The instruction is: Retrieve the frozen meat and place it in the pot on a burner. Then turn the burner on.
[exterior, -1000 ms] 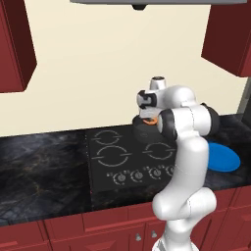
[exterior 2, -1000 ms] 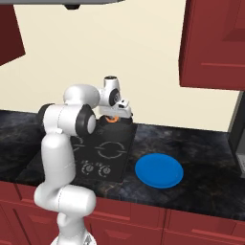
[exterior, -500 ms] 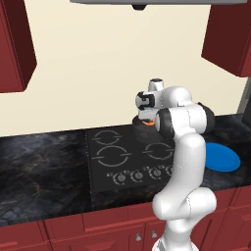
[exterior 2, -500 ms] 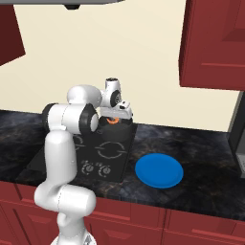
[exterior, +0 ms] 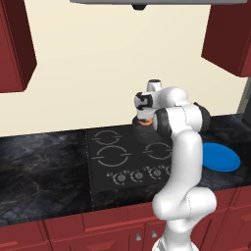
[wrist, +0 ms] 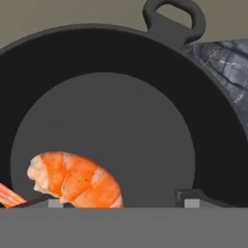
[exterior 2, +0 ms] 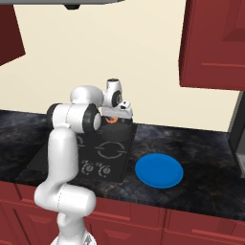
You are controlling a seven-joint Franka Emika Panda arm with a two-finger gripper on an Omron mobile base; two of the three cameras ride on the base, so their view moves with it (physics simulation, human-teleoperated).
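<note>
Now the frozen meat (wrist: pixel 75 180) sits inside the pot (wrist: pixel 213 126), low by one fingertip (wrist: pixel 191 199); jaws look open, gripping nothing. Risk: lifting out could snag the meat or nudge pot off its burner. Knobs (exterior: pixel 138 175) on cooktop (exterior: pixel 110 156) untouched.

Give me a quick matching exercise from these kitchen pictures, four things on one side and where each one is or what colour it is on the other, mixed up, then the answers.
Column one:
1. meat
2. pot
3. plate
4. knobs

Column two:
A. blue, flat on the counter beside the cooktop
B. in a row along the cooktop's front edge
C. orange-red, inside the pot
D. dark grey, on the cooktop at the back

Pairs: 1-C, 2-D, 3-A, 4-B
</note>
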